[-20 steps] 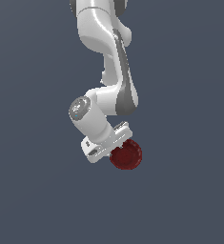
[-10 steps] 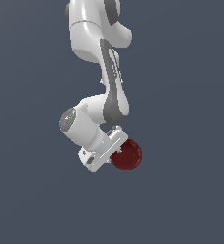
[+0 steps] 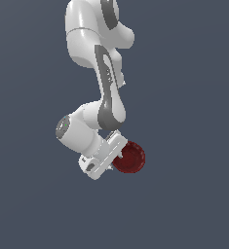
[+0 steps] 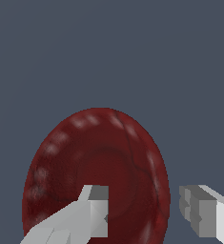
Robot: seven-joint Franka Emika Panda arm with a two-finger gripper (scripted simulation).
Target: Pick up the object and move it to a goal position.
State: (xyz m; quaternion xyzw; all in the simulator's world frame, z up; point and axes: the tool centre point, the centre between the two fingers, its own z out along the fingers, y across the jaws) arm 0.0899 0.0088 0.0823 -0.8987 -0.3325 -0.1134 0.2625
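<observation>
The object is a glossy dark red bowl-like dome (image 3: 131, 157), resting on a plain dark grey surface. My white gripper (image 3: 120, 155) is open at its rim, on the exterior view's left. In the wrist view the bowl (image 4: 99, 157) shows its textured inside. One finger (image 4: 92, 217) lies inside the bowl and the other finger (image 4: 201, 214) outside its rim, with my gripper (image 4: 144, 217) open and the wall between them. The bowl's outer side is hidden in the wrist view.
The white and grey arm (image 3: 106, 92) reaches down from the top of the exterior view. Only a flat dark grey background surrounds it; no table, goal marker or other object shows.
The arm's upper links and wrist have swung toward the exterior view's left. The bowl has stayed unheld and in almost the same spot.
</observation>
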